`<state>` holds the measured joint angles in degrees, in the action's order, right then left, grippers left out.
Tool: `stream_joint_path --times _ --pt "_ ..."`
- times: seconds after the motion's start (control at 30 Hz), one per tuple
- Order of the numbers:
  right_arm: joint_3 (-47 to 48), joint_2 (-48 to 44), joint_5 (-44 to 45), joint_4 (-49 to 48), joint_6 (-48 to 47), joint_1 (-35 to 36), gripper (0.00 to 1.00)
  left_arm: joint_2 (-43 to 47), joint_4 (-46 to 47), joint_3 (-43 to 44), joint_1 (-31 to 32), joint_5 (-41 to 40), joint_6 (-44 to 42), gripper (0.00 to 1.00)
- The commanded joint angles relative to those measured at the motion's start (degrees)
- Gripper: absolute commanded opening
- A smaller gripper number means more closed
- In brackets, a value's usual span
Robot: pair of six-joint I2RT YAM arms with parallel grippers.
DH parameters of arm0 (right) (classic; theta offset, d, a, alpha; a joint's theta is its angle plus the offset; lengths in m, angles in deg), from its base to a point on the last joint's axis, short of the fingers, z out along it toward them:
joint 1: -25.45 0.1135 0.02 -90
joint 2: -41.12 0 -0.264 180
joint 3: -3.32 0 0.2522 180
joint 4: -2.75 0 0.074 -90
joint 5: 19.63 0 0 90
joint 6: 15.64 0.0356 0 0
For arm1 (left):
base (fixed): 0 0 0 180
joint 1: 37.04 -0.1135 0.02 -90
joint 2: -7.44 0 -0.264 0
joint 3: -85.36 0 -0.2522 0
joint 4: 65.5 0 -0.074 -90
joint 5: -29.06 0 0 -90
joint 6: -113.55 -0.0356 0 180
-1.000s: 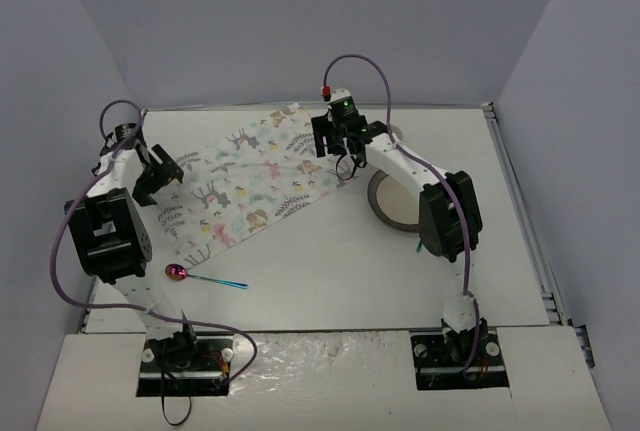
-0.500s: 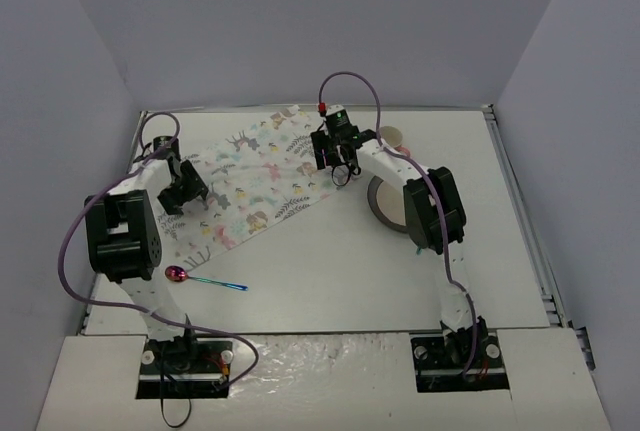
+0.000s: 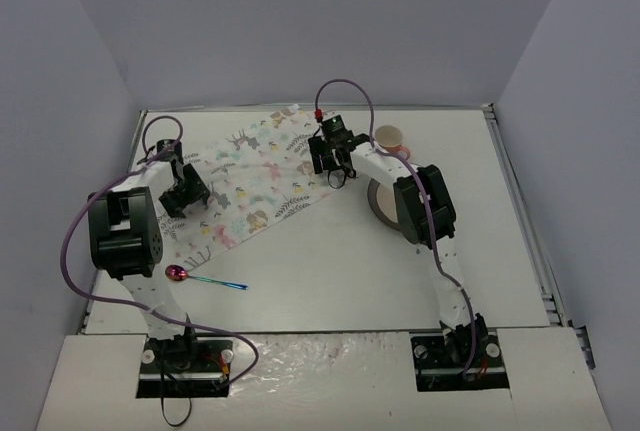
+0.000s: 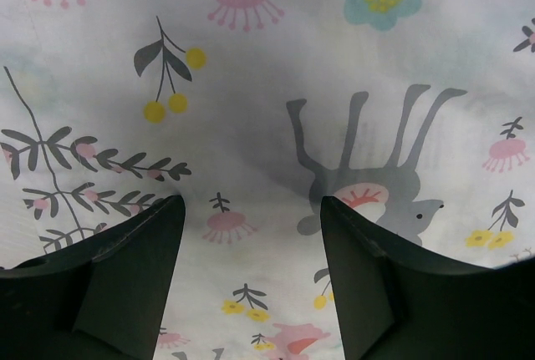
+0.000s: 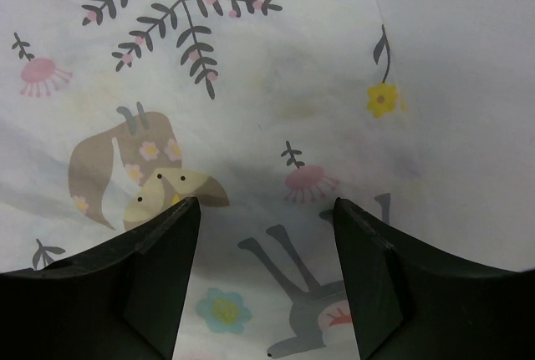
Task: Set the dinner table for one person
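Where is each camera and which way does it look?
Top external: high behind the robot, looking down at the dinner table; left arm and right arm show.
Left wrist: on that wrist, facing the placemat; open left gripper shows.
Right wrist: likewise, facing the placemat's edge; open right gripper shows.
All three see the placemat.

Animal-print placemat (image 3: 260, 176), pink-bowled spoon (image 3: 208, 279), grey plate (image 3: 379, 201), small cup (image 3: 389, 136).

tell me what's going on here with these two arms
Both arms hover over the white cloth placemat printed with pastel animals, which lies askew on the matte white tabletop. The left gripper and right gripper are open, one near each end, holding nothing. A pink-bowled spoon with a blue handle, a round grey plate and a tan cup sit off the mat.
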<state>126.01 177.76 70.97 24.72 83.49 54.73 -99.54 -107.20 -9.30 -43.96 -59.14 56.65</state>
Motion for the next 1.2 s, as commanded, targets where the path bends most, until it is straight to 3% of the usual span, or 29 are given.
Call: stream_joint_path --times 0.0,0.7,1.17 --pt "1.5 -0.2 0.0 -1.3 0.8 -0.2 0.62 0.0 -2.8 -2.7 -0.8 -0.9 0.4 0.62" --pt "-0.5 -2.0 0.5 -2.0 0.5 0.0 0.63 5.0 -2.5 -10.3 -1.9 -0.1 0.6 0.62" --pt "-1.3 -7.4 0.5 -2.0 0.2 0.5 0.66 8.1 -4.1 -7.9 -1.6 -0.7 0.2 0.68"
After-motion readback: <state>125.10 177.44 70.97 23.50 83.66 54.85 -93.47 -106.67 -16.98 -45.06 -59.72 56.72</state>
